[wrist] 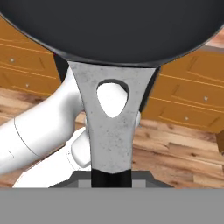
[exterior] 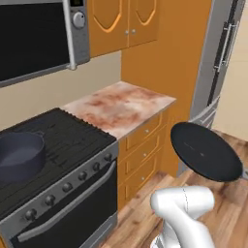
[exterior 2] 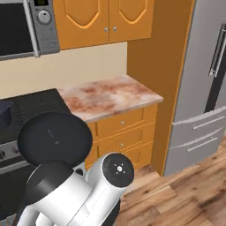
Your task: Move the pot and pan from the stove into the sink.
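Black gas stove (exterior: 58, 145) set left of the marble counter (exterior: 121, 106), navy pot (exterior: 19, 155) seated on its grate with nothing seen inside, black pan (exterior: 206, 151) held aloft over the wood floor (exterior: 227, 218), its grey handle (wrist: 111, 127) clamped by the closed gripper (wrist: 111, 177)

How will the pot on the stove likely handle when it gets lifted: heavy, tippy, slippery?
The pot looks deep and thick-walled, so probably heavy for its size. It is wider than tall and sits flat on the stove grates, so unlikely to tip when nudged. A pinch on one rim or side handle would likely let it swing down, much as the pan hangs off its handle.
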